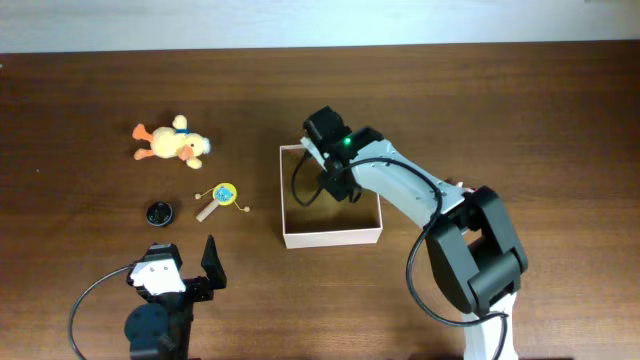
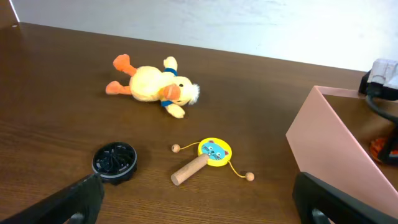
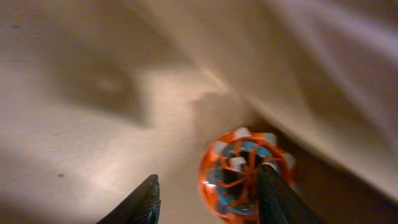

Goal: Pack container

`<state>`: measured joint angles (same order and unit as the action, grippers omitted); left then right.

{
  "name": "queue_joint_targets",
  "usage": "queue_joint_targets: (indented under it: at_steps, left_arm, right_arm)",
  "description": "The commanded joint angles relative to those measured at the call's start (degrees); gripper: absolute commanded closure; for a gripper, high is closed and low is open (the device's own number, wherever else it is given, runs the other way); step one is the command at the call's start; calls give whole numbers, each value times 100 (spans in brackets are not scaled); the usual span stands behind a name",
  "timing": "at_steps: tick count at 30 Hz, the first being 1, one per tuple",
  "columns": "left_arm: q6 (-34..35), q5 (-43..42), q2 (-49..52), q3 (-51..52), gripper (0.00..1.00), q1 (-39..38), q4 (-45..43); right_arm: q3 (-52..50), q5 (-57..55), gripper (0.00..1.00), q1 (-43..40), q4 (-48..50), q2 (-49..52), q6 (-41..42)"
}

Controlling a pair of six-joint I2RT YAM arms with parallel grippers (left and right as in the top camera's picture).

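A square, shallow cardboard container [image 1: 331,238] with white outer walls and a tan inside sits near the middle of the dark brown wooden table [image 1: 100,80]. The right gripper [image 1: 336,186] reaches down into it from the near right. In the right wrist view its two dark fingers [image 3: 142,202] stand apart over the tan floor. A round orange wheel-like toy with a blue centre [image 3: 233,177] lies there against the box wall, partly behind one finger and clear of the other – the jaws clamp nothing.

The left gripper [image 1: 182,258] hovers clear of the table at the near left, well apart from the box, with its jaws spread wide and nothing between them.

Left of the container lie three loose things: a yellow plush duck with orange feet [image 1: 172,142] farthest back, a small yellow hand drum on a wooden stick [image 1: 222,197] just beside the box, and a black round ribbed disc [image 1: 159,213] – none touching another.
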<state>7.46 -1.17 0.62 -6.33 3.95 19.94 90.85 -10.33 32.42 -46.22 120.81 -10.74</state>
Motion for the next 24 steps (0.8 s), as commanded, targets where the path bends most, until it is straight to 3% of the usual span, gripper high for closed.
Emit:
queue_joint_targets:
  at_steps: [1,24]
  left_arm:
    - [-92,-79,-28,24,1,39,2]
    - [-92,-79,-28,24,1,39,2]
  right_arm:
    - [-31,-131,60,-181,11,-142,4]
    - [190,354,58,-243,-24,-153,4]
